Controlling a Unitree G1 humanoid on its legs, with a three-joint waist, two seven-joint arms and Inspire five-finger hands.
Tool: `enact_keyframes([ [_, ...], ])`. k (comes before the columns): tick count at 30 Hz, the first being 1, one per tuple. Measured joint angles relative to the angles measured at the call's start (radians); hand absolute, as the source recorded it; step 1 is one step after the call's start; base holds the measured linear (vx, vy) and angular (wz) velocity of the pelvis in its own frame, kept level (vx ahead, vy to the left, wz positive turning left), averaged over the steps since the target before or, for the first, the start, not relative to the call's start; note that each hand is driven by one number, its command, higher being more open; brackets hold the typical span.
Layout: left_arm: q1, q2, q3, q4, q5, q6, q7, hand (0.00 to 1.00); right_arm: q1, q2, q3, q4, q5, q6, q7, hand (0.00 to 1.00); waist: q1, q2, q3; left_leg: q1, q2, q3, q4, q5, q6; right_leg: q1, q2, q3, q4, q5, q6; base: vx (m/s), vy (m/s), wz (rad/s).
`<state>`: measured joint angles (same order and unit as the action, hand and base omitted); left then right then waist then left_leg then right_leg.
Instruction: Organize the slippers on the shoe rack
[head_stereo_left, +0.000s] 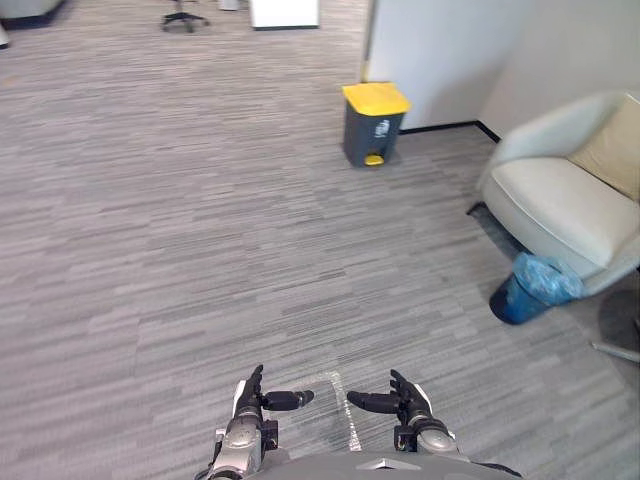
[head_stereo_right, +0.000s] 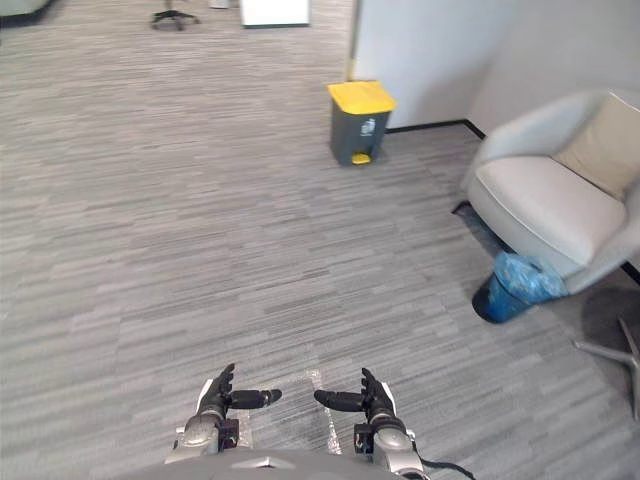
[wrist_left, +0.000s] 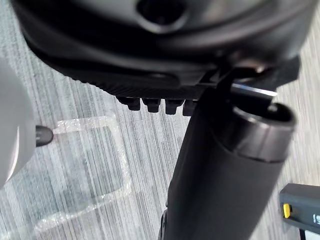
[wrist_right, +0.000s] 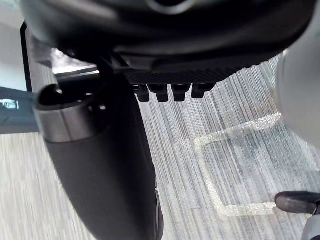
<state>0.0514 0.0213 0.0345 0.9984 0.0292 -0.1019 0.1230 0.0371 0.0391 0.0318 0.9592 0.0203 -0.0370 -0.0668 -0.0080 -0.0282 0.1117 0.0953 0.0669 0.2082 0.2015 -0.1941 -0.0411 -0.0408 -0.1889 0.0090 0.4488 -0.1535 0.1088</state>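
My left hand (head_stereo_left: 248, 402) and right hand (head_stereo_left: 408, 402) hover low over the grey carpet at the bottom of the eye views, thumbs pointing toward each other. Both are open with straight fingers and hold nothing. The left wrist view has the left hand's fingers (wrist_left: 150, 104) and thumb (wrist_left: 220, 165) over the carpet. In the right wrist view the right hand's fingers (wrist_right: 170, 91) and thumb (wrist_right: 105, 170) look the same. A clear tape rectangle (head_stereo_left: 340, 410) marks the floor between the hands.
A grey pedal bin with a yellow lid (head_stereo_left: 374, 122) stands by the white wall. A pale armchair (head_stereo_left: 570, 190) with a beige cushion sits at the right, a blue-bagged bin (head_stereo_left: 530, 288) in front of it. An office chair base (head_stereo_left: 184, 18) shows far back.
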Motion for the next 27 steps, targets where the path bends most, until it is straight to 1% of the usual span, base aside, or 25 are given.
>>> enact_keyframes([
  [1,-0.001,0.016,-0.024,0.011,0.000,0.002,-0.001,1.00,-0.008,0.000,0.006,0.003,-0.002,0.000,0.001,1.00,-0.008,0.011,0.003,0.023,0.009,0.012,-0.023,-0.003,0.009,-0.024,0.007,-0.077,0.032,-0.026,-0.024,0.17,0.109,-0.42],
  [2,-0.002,0.021,-0.030,0.015,0.000,0.002,-0.002,1.00,-0.010,0.000,0.009,0.003,-0.004,-0.001,0.002,1.00,-0.012,0.014,0.005,0.029,0.013,0.014,-0.030,-0.003,0.010,-0.028,0.017,-0.099,0.036,-0.038,-0.031,0.23,0.026,-0.31],
  [3,-0.009,0.030,-0.041,0.029,0.000,0.003,-0.001,1.00,-0.021,-0.001,0.011,0.014,-0.016,-0.005,0.002,1.00,-0.015,0.020,0.009,0.042,0.027,0.022,-0.046,-0.003,0.010,-0.041,0.051,-0.141,0.038,-0.061,-0.045,0.13,-0.044,-0.16],
  [5,-0.011,0.039,-0.043,0.050,0.000,0.005,-0.001,1.00,-0.035,-0.005,0.011,0.018,-0.019,-0.006,0.002,1.00,-0.017,0.039,0.021,0.063,0.054,0.028,-0.061,-0.004,0.010,-0.080,0.109,-0.235,0.027,-0.086,-0.091,0.14,-0.112,-0.31],
  [6,-0.004,0.062,-0.060,0.054,0.000,0.006,-0.006,1.00,-0.038,-0.006,0.020,0.018,-0.019,-0.010,0.001,1.00,-0.018,0.022,0.029,0.082,0.035,0.034,-0.060,-0.010,0.001,-0.095,0.122,-0.289,-0.102,0.002,-0.139,0.17,-0.137,-0.39],
  [7,-0.011,0.059,-0.058,0.066,0.001,0.011,-0.011,1.00,-0.049,-0.030,0.027,0.021,-0.020,-0.012,0.001,1.00,-0.022,0.044,0.036,0.097,0.044,0.028,-0.061,-0.021,-0.014,-0.082,0.141,-0.291,-0.087,-0.001,-0.147,0.16,-0.093,-0.34],
  [8,-0.009,0.055,-0.058,0.067,0.001,0.012,-0.011,1.00,-0.050,-0.038,0.027,0.022,-0.020,-0.015,0.001,1.00,-0.022,0.054,0.036,0.097,0.050,0.028,-0.060,-0.021,-0.014,-0.079,0.146,-0.288,-0.092,-0.001,-0.148,0.18,-0.089,-0.28],
  [9,-0.007,0.038,-0.058,0.067,0.001,0.013,-0.016,1.00,-0.052,-0.055,0.022,0.026,-0.019,-0.018,0.000,1.00,-0.023,0.077,0.037,0.099,0.058,0.026,-0.057,-0.016,-0.011,-0.071,0.160,-0.281,-0.110,-0.002,-0.150,0.20,-0.127,-0.21],
  [10,-0.010,0.026,-0.058,0.068,0.003,0.015,-0.023,1.00,-0.055,-0.064,-0.005,0.031,-0.019,-0.016,-0.003,1.00,-0.026,0.081,0.037,0.101,0.063,0.023,-0.034,-0.001,-0.017,-0.044,0.167,-0.280,-0.140,-0.004,-0.152,0.13,-0.093,-0.14],
  [11,-0.013,0.028,-0.059,0.067,0.004,0.015,-0.027,1.00,-0.055,-0.065,-0.015,0.036,-0.019,-0.016,-0.003,1.00,-0.026,0.079,0.038,0.101,0.065,0.023,-0.018,0.002,-0.022,-0.030,0.170,-0.280,-0.150,-0.005,-0.153,0.20,-0.149,0.00],
  [12,-0.016,0.025,-0.056,0.064,0.004,0.015,-0.033,1.00,-0.049,-0.067,-0.025,0.037,-0.019,-0.014,-0.005,1.00,-0.026,0.068,0.043,0.096,0.072,0.022,0.035,0.007,-0.031,0.001,0.172,-0.279,-0.171,-0.010,-0.157,0.13,-0.101,0.02],
  [13,-0.017,0.028,-0.045,0.055,0.004,0.015,-0.037,1.00,-0.042,-0.066,-0.031,0.034,-0.018,-0.015,-0.005,1.00,-0.025,0.054,0.048,0.074,0.083,0.023,0.127,0.005,-0.039,0.032,0.175,-0.275,-0.190,-0.015,-0.159,0.18,-0.144,-0.04],
  [14,-0.016,0.028,-0.024,0.040,0.004,0.014,-0.037,1.00,-0.034,-0.067,-0.031,0.028,-0.018,-0.015,-0.005,1.00,-0.024,0.045,0.051,0.026,0.104,0.022,0.256,0.006,-0.061,0.054,0.180,-0.266,-0.201,-0.022,-0.163,0.12,-0.093,-0.21],
  [15,-0.012,0.023,0.002,0.018,0.004,0.015,-0.037,1.00,-0.019,-0.069,-0.031,0.005,-0.018,-0.013,-0.007,1.00,-0.018,0.043,0.053,-0.056,0.139,0.012,0.444,0.020,-0.084,0.068,0.191,-0.249,-0.207,-0.032,-0.172,0.09,-0.070,-0.31],
  [16,-0.005,0.021,0.016,0.005,0.003,0.015,-0.037,1.00,-0.014,-0.070,-0.030,-0.004,-0.017,-0.012,-0.008,1.00,-0.017,0.041,0.056,-0.095,0.157,-0.001,0.531,0.019,-0.097,0.074,0.198,-0.237,-0.207,-0.037,-0.177,0.16,-0.007,-0.69],
  [17,0.005,0.018,0.036,-0.017,0.003,0.015,-0.035,1.00,-0.014,-0.070,-0.030,-0.007,-0.015,-0.010,-0.009,1.00,-0.014,0.042,0.057,-0.150,0.182,-0.003,0.647,-0.026,-0.091,0.097,0.209,-0.194,-0.204,-0.047,-0.182,0.12,0.021,-0.81],
  [18,0.007,0.019,0.042,-0.022,0.003,0.015,-0.034,1.00,-0.010,-0.070,-0.031,-0.007,-0.015,-0.009,-0.009,1.00,-0.008,0.040,0.057,-0.162,0.182,0.002,0.653,-0.050,-0.085,0.109,0.209,-0.170,-0.205,-0.048,-0.182,0.23,0.078,-1.22],
  [19,0.011,0.019,0.048,-0.024,0.003,0.015,-0.033,1.00,-0.004,-0.070,-0.032,-0.006,-0.014,-0.008,-0.010,1.00,0.002,0.038,0.057,-0.175,0.174,0.005,0.590,-0.076,-0.073,0.124,0.205,-0.120,-0.207,-0.049,-0.181,0.14,0.084,-1.02],
  [21,0.010,0.021,0.050,-0.024,0.003,0.015,-0.032,1.00,-0.006,-0.068,-0.033,-0.007,-0.013,-0.007,-0.010,1.00,0.004,0.033,0.057,-0.185,0.154,-0.010,0.463,-0.089,-0.061,0.130,0.195,-0.068,-0.206,-0.049,-0.172,0.18,0.152,-0.99],
  [22,0.009,0.024,0.050,-0.024,0.003,0.015,-0.034,1.00,-0.005,-0.066,-0.037,-0.007,-0.010,-0.006,-0.011,1.00,0.004,0.028,0.057,-0.196,0.128,-0.050,0.380,-0.090,-0.061,0.130,0.183,-0.029,-0.205,-0.050,-0.162,0.15,0.177,-1.09],
  [23,0.008,0.025,0.049,-0.023,0.002,0.014,-0.032,1.00,-0.004,-0.065,-0.045,-0.005,-0.007,-0.006,-0.011,1.00,0.004,0.025,0.056,-0.203,0.079,-0.134,0.284,-0.086,-0.063,0.128,0.169,0.013,-0.206,-0.051,-0.144,0.19,0.261,-1.41],
  [24,0.012,0.020,0.030,-0.006,0.001,0.012,-0.020,1.00,-0.001,-0.076,-0.051,0.000,0.003,-0.006,-0.011,1.00,0.004,0.048,0.043,-0.194,0.038,-0.275,0.135,-0.011,-0.064,0.113,0.175,0.077,-0.198,-0.062,-0.106,0.17,0.257,-1.29],
  [25,0.014,0.015,0.018,0.006,0.002,0.011,-0.020,1.00,-0.001,-0.085,-0.052,0.000,0.003,-0.006,-0.010,1.00,0.003,0.070,0.037,-0.195,0.042,-0.299,0.112,0.062,-0.067,0.108,0.188,0.099,-0.193,-0.069,-0.095,0.18,0.284,-1.09],
  [26,0.005,0.027,0.018,0.017,-0.002,0.014,-0.028,1.00,-0.009,-0.080,-0.054,0.016,0.003,-0.005,-0.011,1.00,0.003,0.063,0.039,-0.187,0.040,-0.276,0.132,0.044,-0.062,0.115,0.181,0.122,-0.187,-0.077,-0.080,0.18,0.308,-0.94],
  [27,0.006,0.048,0.017,0.029,0.001,0.016,-0.022,1.00,0.007,-0.062,-0.060,0.016,0.003,-0.002,-0.010,1.00,0.003,0.021,0.016,-0.148,0.015,-0.212,0.088,0.043,-0.046,0.107,0.142,0.151,-0.186,-0.074,-0.057,0.18,0.287,-0.85],
])
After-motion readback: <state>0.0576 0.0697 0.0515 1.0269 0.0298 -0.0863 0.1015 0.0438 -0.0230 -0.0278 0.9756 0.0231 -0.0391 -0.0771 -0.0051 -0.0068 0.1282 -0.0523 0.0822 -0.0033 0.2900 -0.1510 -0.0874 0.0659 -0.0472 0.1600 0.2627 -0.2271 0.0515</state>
